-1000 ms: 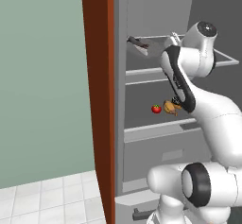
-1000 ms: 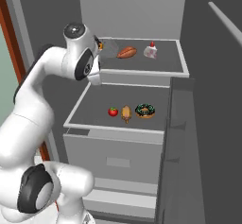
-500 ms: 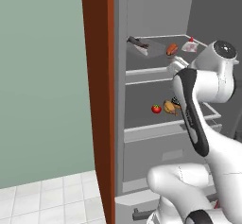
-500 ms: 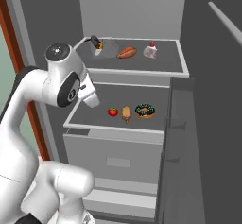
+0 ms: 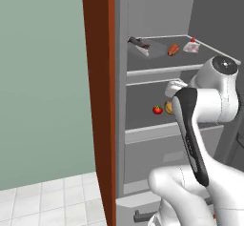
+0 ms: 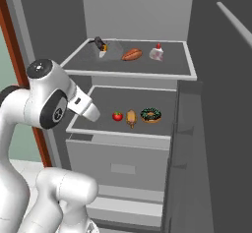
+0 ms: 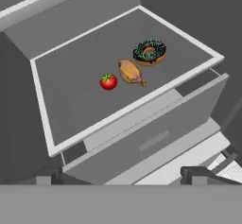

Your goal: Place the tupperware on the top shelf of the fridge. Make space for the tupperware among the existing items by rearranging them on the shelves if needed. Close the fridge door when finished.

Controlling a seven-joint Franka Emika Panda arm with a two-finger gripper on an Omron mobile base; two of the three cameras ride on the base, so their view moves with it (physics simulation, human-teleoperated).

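1. Looking into the open fridge (image 6: 133,11), I find the tupperware (image 6: 102,48) already on the top shelf (image 6: 184,74), at its left rear corner; its contents read as a dark shape with an orange spot.
2. Right of it on that shelf lie a brown roast-like lump (image 6: 131,54) and then a small white-and-red item (image 6: 156,53), each apart from the other.
3. On the lower shelf (image 7: 42,119), from left to right, sit a red tomato (image 7: 108,81), a brown drumstick-like piece (image 7: 131,73) and a dark sprinkled doughnut (image 7: 149,51); the brown piece lies just beside the doughnut.
4. My own forearm crosses the lower shelf in the left base view and covers the doughnut there.
5. Reddish-brown wood (image 5: 97,101) frames the fridge's left side; the fridge door (image 6: 221,104) stands open on the right, its upper part cut off.
6. My jaws' tips barely rise above the bottom of the hand view, so I cannot tell whether they are apart or together.
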